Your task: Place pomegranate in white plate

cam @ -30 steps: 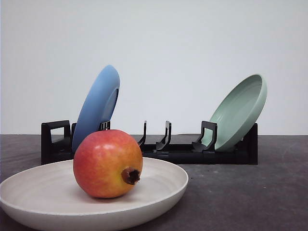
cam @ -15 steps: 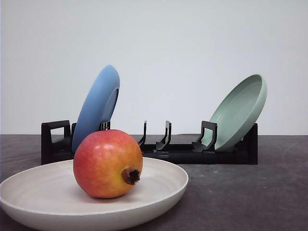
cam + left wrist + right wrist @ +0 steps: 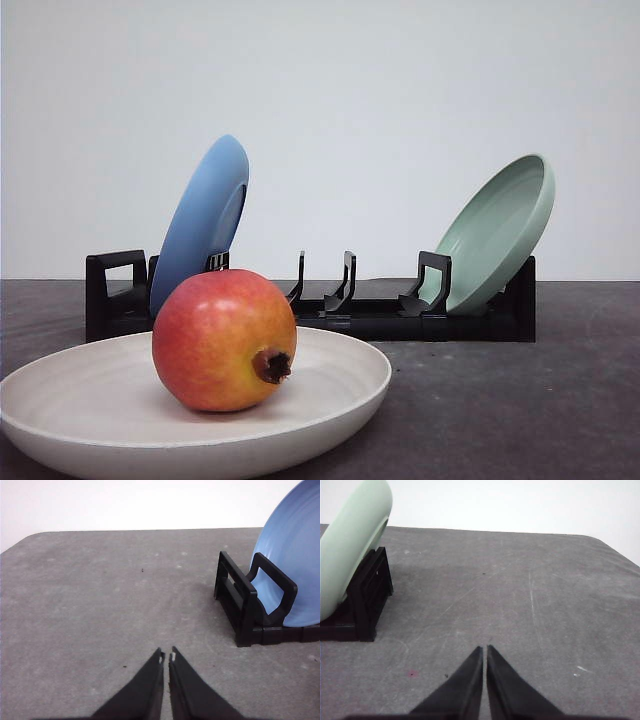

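Wide off-white matte plate cut off by the front view's left and bottom edges, its middle hidden behind the round red-and-yellow pomegranate, blue round plate cropped at the left wrist picture's right edge, pale green plate cropped at the right wrist picture's left edge, lower part of the black plastic dish rack hidden behind the off-white plate's rim

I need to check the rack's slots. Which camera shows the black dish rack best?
The front view: the black dish rack spans it end to end, empty middle slots visible. The left wrist view catches its end under the blue plate; the right wrist view its end under the pale green plate.
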`<move>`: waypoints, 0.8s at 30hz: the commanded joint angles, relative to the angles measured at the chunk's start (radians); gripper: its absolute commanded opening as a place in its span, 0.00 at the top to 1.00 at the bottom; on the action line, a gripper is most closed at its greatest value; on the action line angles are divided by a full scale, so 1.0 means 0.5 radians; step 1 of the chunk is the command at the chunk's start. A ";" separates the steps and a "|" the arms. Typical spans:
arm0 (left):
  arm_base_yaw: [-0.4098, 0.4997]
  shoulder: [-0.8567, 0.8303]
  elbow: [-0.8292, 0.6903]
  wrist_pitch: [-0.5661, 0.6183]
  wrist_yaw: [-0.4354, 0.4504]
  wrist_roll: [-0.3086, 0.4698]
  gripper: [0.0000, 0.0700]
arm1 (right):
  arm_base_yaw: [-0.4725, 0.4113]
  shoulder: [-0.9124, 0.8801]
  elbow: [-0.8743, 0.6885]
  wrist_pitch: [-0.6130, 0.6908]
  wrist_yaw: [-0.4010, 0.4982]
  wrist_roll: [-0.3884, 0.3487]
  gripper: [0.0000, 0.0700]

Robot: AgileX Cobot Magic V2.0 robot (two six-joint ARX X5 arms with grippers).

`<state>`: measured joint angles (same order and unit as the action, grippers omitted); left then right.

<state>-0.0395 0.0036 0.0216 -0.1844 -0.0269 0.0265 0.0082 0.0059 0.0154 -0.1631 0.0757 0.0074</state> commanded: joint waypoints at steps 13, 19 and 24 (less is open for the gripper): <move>0.000 -0.002 -0.019 -0.007 -0.005 0.015 1.00 | 0.000 -0.005 -0.008 0.018 0.008 0.023 0.99; 0.000 -0.002 -0.019 -0.008 -0.005 0.015 1.00 | 0.000 -0.005 -0.008 0.018 0.008 0.023 0.99; 0.000 -0.002 -0.019 -0.007 -0.005 0.015 1.00 | 0.000 -0.005 -0.008 0.018 0.008 0.023 0.99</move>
<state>-0.0395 0.0036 0.0216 -0.1842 -0.0269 0.0265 0.0082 0.0059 0.0154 -0.1631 0.0756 0.0074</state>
